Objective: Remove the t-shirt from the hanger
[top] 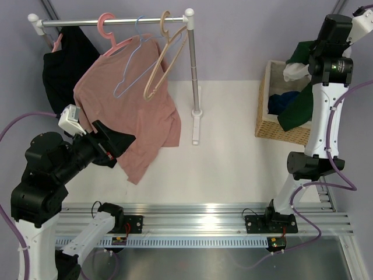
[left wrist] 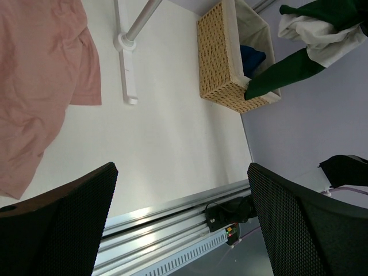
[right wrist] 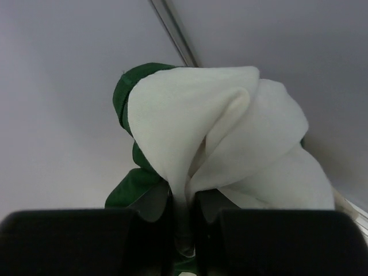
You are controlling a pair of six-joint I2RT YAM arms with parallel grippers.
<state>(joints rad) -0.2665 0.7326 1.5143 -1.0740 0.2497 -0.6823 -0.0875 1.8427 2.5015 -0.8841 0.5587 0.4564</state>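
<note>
The t-shirt (top: 296, 109), cream with dark green sleeves, hangs bunched from my right gripper (top: 308, 63) high above the basket at the right. In the right wrist view that gripper (right wrist: 184, 230) is shut on a pinched fold of the cream t-shirt (right wrist: 218, 126). The left wrist view shows the t-shirt (left wrist: 322, 34) dangling over the basket. The light-blue wire hanger (top: 127, 64) hangs bare on the rail in front of a pink shirt. My left gripper (top: 116, 143) is open and holds nothing, raised beside the pink shirt; its fingers (left wrist: 69, 218) frame bare table.
The rail (top: 116, 21) on its stand (top: 192, 64) carries a dusty-pink t-shirt (top: 140, 116) on a pink hanger (top: 108, 29), a wooden hanger (top: 160, 64) and a black garment (top: 67, 64). The wicker basket (top: 274, 125) holds blue cloth. A metal track (top: 204, 216) runs along the near edge.
</note>
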